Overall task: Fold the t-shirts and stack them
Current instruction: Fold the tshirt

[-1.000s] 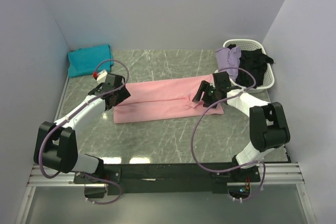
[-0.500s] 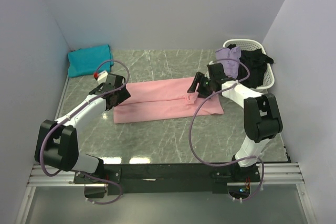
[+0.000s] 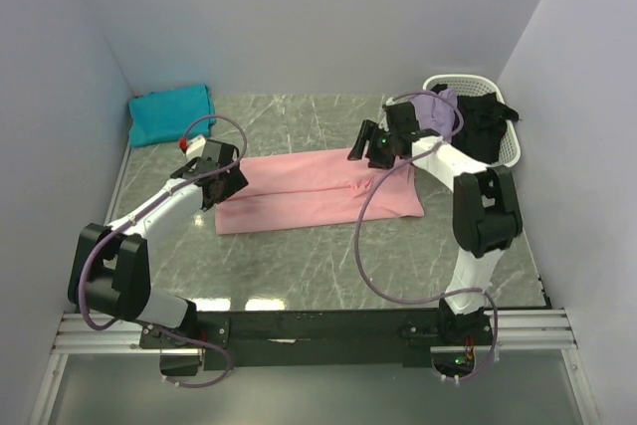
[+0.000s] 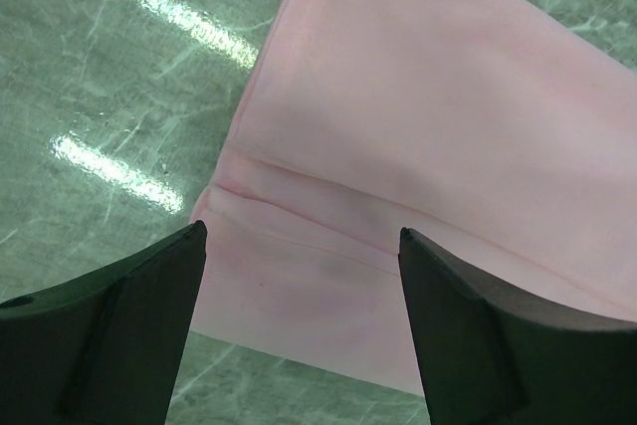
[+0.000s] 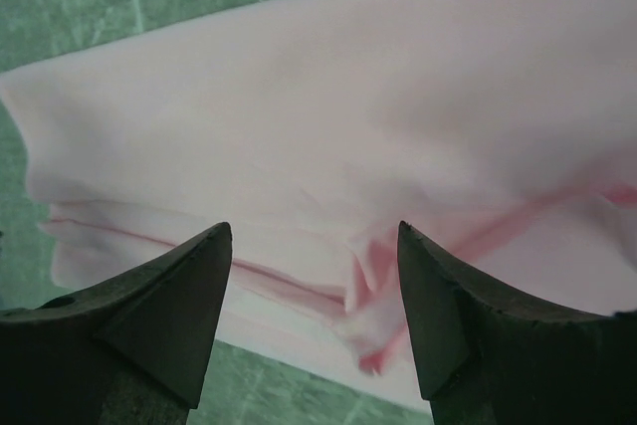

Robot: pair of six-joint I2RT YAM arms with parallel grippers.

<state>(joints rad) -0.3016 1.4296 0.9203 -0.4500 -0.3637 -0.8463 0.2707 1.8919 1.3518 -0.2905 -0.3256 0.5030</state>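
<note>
Centrally, the pink t-shirt [image 3: 318,191] is lying flat on the green marbled table [image 3: 299,266] as a long folded band, running from 9 o'clock to 3 o'clock across the top view. The left gripper [image 3: 227,182] is hanging over the band's 9 o'clock end. In the left wrist view its two dark fingers [image 4: 119,325] are standing apart with nothing clamped, and between them are showing the shirt's corner, a stitched hem line and a strip of bare table at 10 o'clock. The right gripper [image 3: 364,144] is sitting over the band's far edge, at about 1 o'clock from the shirt's middle. In the right wrist view its fingers [image 5: 149,316] are likewise spread wide and holding nothing, and they are framing a small bunch of creased pink layers at 5 o'clock of the frame's centre. The right gripper is not touching the cloth; whether the left gripper is touching it cannot be told. Four t-shirts are showing in all. One, the pink, is lying between the two grippers. One teal t-shirt [image 3: 171,114] is resting folded in the table's 10 o'clock corner, well apart from both grippers. One lavender t-shirt [image 3: 435,108] and one black t-shirt [image 3: 483,124] are lying crumpled in the single white basket [image 3: 510,151] at the 2 o'clock corner, the lavender one draping over the rim nearest the right gripper.
</note>
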